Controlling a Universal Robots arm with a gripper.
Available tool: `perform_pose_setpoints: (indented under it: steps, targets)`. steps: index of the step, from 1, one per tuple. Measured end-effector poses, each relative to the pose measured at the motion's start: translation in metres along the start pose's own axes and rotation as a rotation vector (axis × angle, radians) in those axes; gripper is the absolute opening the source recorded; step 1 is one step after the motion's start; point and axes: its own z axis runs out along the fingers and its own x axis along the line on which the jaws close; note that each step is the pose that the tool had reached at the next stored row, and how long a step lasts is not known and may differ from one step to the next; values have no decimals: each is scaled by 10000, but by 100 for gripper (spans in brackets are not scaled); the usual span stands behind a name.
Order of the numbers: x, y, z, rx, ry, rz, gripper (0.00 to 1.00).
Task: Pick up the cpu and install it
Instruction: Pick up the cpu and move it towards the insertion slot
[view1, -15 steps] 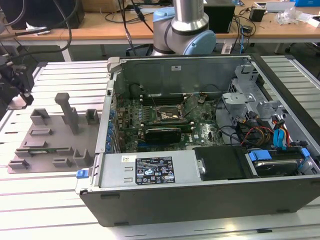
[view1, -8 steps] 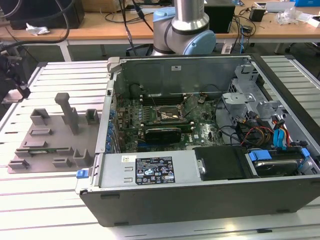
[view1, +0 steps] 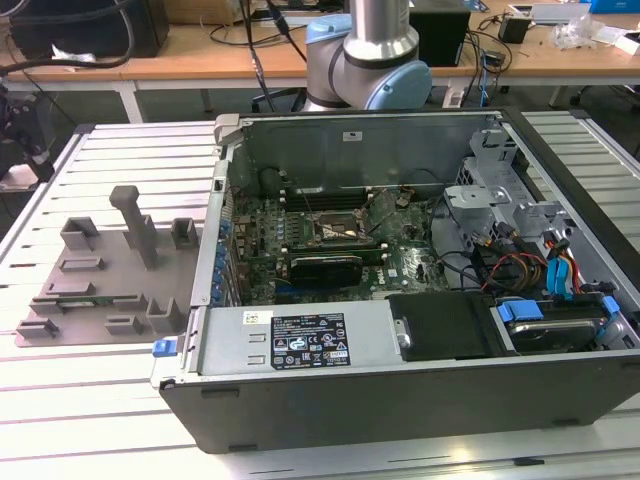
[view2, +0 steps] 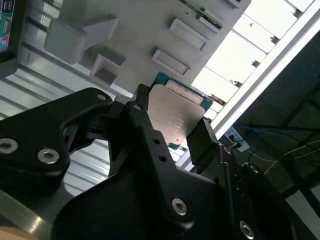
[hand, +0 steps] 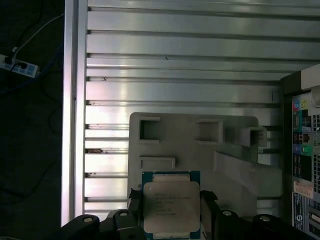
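In both wrist views the cpu (hand: 171, 207) (view2: 175, 116), a flat square chip with a silver-grey metal top and a green edge, sits between the black fingers of my gripper (hand: 171, 202) (view2: 172, 125), which is shut on its two opposite sides. It hangs in the air above the grey plastic tray (hand: 190, 150) (view2: 135, 30), well clear of it. The exterior view has the tray (view1: 100, 290) lying on the slatted table at its left, and the open computer case (view1: 400, 400) with the motherboard's black socket frame (view1: 340, 228) at its middle.
The arm's base (view1: 365, 60) stands behind the case. Cables, drive bays and black drive caddies (view1: 440, 325) crowd the exterior view's right side of the case. The tray carries upright grey blocks (view1: 135, 225). The table's edge (hand: 70, 125) runs beside the tray, with floor and cables beyond.
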Motion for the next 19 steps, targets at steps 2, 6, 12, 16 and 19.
perform_pose_setpoints:
  steps: [2,6,12,16,19]
  targets:
    - [-3,13,-57,0,-3,0,55]
    - [-9,32,-155,-1,-8,-1,55]
    - [-17,53,-307,0,-16,-2,55]
    - [-17,54,-312,0,-18,-1,55]
    - [-76,53,-310,0,-16,0,55]
